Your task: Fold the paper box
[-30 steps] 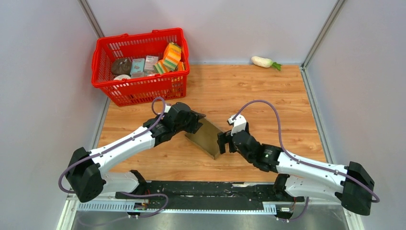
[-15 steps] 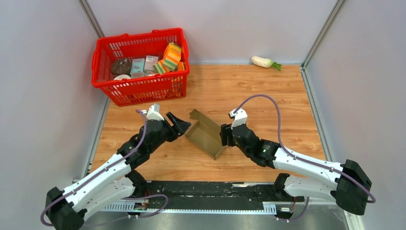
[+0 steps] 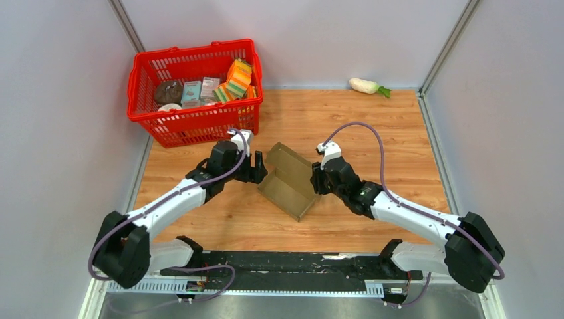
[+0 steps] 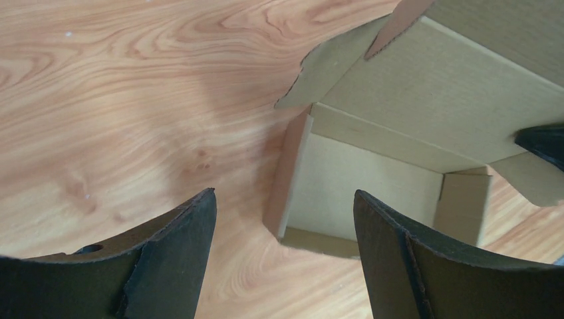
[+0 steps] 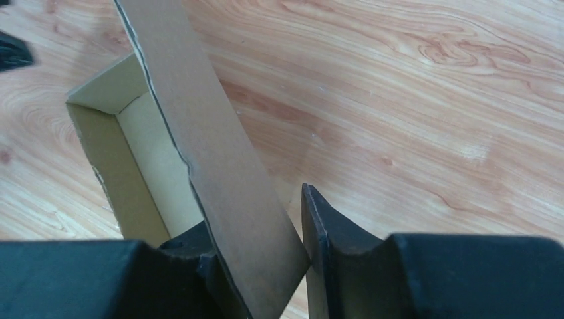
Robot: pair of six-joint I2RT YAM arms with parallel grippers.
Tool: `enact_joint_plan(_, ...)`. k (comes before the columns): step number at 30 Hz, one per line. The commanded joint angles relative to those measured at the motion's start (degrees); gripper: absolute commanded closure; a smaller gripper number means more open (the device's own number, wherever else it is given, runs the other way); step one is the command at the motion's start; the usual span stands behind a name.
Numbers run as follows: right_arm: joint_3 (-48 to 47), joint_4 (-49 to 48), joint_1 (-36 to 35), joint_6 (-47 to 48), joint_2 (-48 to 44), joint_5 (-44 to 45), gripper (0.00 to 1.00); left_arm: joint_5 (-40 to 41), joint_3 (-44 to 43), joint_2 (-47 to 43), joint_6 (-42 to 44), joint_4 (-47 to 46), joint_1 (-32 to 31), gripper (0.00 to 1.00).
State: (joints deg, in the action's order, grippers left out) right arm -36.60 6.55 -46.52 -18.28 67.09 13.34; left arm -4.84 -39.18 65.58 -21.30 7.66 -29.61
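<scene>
Mid-table, the box (image 3: 287,183) sat half-formed between the grippers, its long axis running far-left to near-right and its tray open upward. The right gripper (image 5: 266,226) pinched the raised lid panel on the box's right side. The left gripper (image 4: 282,219) stood spread wide and empty just left of the box, tray straight ahead, so it was likely the free one for the next fold.

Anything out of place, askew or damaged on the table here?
A white radish lies alone at the far right edge of the table, away from the red basket holding the other groceries. The paper box sits diagonal and only half formed, and one side flap has a ragged-looking edge in the left wrist view.
</scene>
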Motion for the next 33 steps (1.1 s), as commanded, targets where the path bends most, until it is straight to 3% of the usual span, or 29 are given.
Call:
enact_joint_plan(1,-4.53,-0.22,0.38,2.9,1.2,-4.11,0.67,-4.91,-1.87,7.51,7.76,-15.18,0.34,0.18)
enact_joint_plan(10,-7.7,1.72,2.4,6.06,2.96,-5.78,0.7,-7.99,-5.2,16.94,7.25,-22.06,3.85,0.18)
enact_joint_plan(16,-7.7,0.05,3.19,6.86,4.98,-8.42,0.7,-21.95,-7.13,20.98,8.81,-26.74,5.61,0.21)
enact_joint_plan(18,-8.05,-0.04,3.28,6.59,5.77,-8.42,0.7,-24.07,-7.84,21.78,9.0,-26.82,5.61,0.31)
enact_joint_plan(22,-8.84,0.13,3.28,5.02,6.56,-7.55,0.71,-20.92,-6.01,20.3,7.86,-27.87,5.44,0.51)
enact_joint_plan(26,-12.26,6.43,3.28,0.54,8.14,-1.58,0.61,-7.78,-0.56,14.94,7.06,-27.53,2.81,0.76)
enact_joint_plan(27,-12.96,8.03,3.19,-1.56,8.32,-0.87,0.54,-5.47,0.32,12.92,7.06,-27.61,2.02,0.77)
enact_joint_plan(33,-14.38,14.72,3.37,-2.37,6.57,-1.83,0.46,-2.01,3.67,9.74,5.83,-29.28,-0.27,0.83)
